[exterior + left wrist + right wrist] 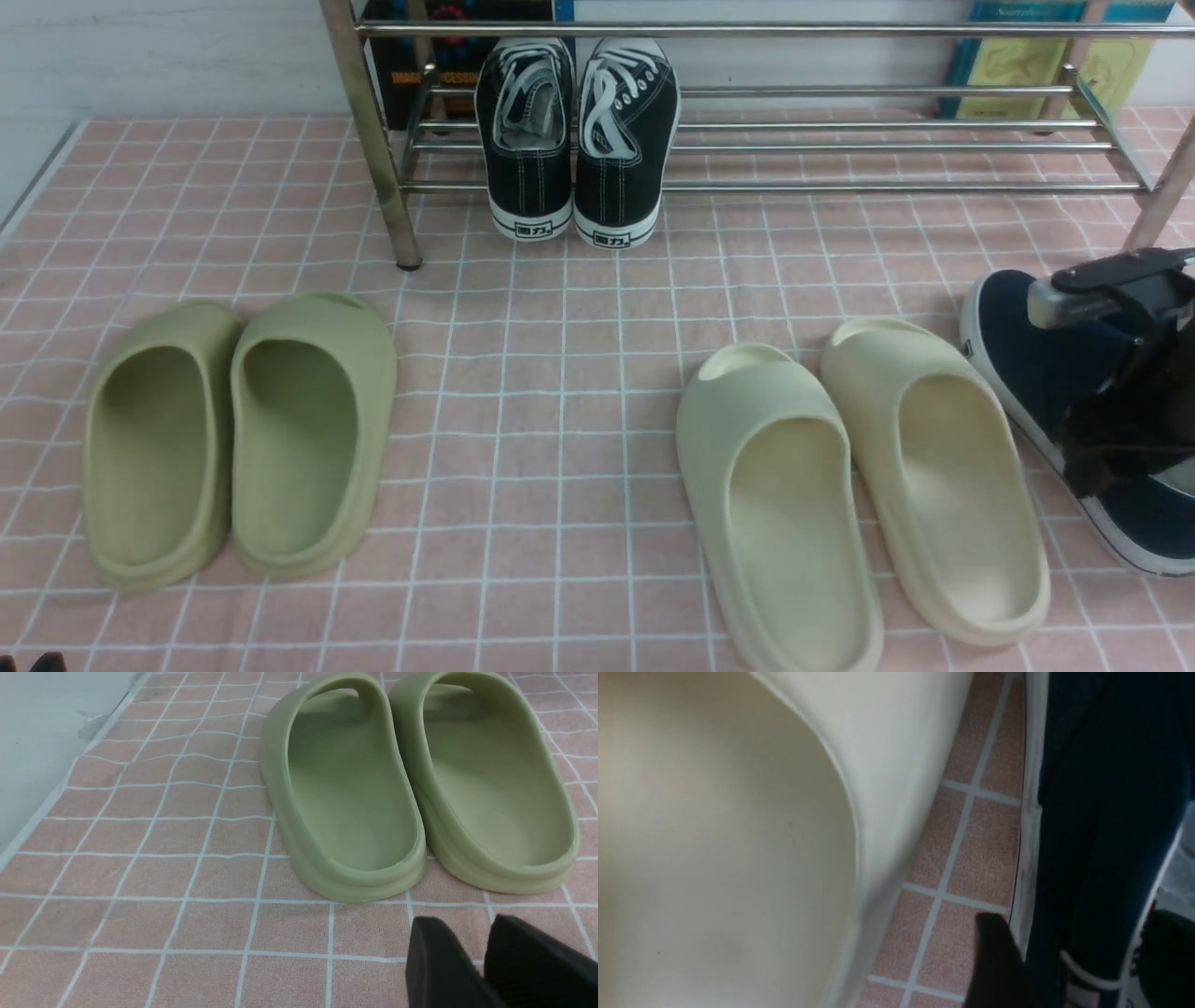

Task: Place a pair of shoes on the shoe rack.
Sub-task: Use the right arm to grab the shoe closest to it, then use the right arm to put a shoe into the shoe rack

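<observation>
The left jaws stand slightly apart with nothing between them, their dark fingers (439, 970) well above the bare pink-checked worktop (187, 877). Just beyond them lie the olive-green slides (355, 812), side by side and touching, both empty.

The right jaws are spread wide astride one side wall of a navy slip-on shoe (1027, 364). One finger is outside by the white sole and the other is inside the shoe's opening. Whether the pads press the canvas cannot be told. That shoe lies flat on the worktop, off the rack, and only this one of the pair shows.

Just beside the right jaws, on the side toward the left jaws, sit the cream slides (934, 485).

Well beyond both jaws stands the shoe rack (840, 186). Its lowest tier carries the black lace-up sneakers (621, 140), whose heels overhang the front bar.
</observation>
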